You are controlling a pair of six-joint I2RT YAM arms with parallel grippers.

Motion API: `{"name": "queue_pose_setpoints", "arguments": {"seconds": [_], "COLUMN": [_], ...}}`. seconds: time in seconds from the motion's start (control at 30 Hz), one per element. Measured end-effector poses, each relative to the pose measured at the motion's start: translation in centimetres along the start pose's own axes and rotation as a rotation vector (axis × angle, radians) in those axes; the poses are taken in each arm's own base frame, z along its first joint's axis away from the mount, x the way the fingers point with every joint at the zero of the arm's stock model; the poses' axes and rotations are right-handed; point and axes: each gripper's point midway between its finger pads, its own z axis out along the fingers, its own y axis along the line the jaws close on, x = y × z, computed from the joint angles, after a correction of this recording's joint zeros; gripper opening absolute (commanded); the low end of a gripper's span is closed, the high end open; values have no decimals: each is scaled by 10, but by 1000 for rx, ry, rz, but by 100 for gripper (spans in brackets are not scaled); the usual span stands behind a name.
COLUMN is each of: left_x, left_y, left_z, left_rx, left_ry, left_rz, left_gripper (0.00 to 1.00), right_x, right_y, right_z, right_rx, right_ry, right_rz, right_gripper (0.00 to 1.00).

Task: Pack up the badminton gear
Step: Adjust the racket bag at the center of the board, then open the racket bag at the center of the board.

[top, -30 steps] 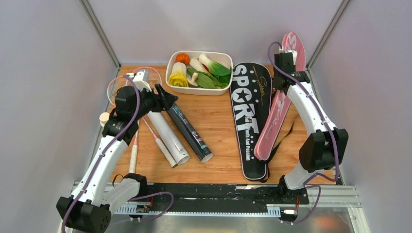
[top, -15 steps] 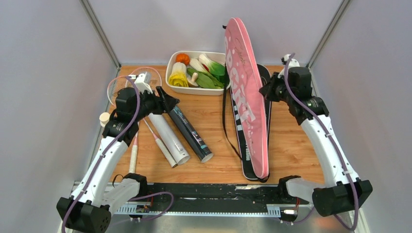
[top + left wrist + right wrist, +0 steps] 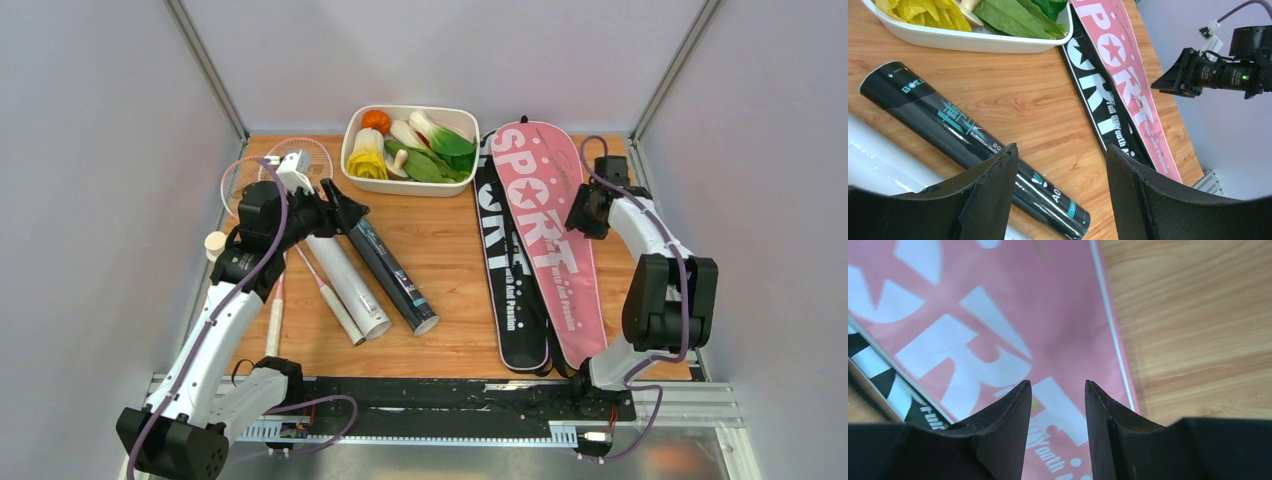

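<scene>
Where the pink cover (image 3: 545, 240) stood on edge in the right pincer's (image 3: 582, 212) grip half a second ago, it now lies flat on the bench (image 3: 450, 250). Its printed side faces up, and it overlaps the right side of the black cover (image 3: 505, 275). The right pincer has let go: its jaws stand moderately apart and empty, just over the pink cover near its right edge.

The left arm has not moved. The left pincer (image 3: 335, 200) hangs wide and empty above the far ends of the white tube (image 3: 345, 280) and the black tube (image 3: 392, 275), which lie side by side on a slant. The racquets (image 3: 275, 318) lie under that arm, with a small bottle (image 3: 214, 243) at the bench's left edge. A white tray (image 3: 352, 165) of toy vegetables sits at the back.

The bench is light wood, closed in by plain grey walls and metal corner posts.
</scene>
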Motion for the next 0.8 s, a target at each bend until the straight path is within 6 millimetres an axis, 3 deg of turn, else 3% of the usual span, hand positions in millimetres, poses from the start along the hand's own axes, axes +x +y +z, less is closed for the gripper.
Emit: {"name": "queue_pose_setpoints", "arguments": {"seconds": [0.17, 0.27, 0.63, 0.8], "left_x": [4, 6, 12, 15], "left_y": [4, 6, 10, 13], "left_z": [0, -1, -4, -4], "left_rx": [-16, -22, -34, -44], "left_ry": [10, 19, 21, 25], "left_rz": [-3, 0, 14, 11], "left_gripper": [71, 71, 71, 71], "right_x": [4, 18, 58, 66], "right_y": [54, 81, 101, 96], "right_z": [-20, -25, 6, 20], "right_rx": [-8, -42, -1, 25], "right_ry": [-74, -77, -16, 11], "right_rz": [-179, -283, -506, -528], "right_gripper": [41, 42, 45, 47]}}
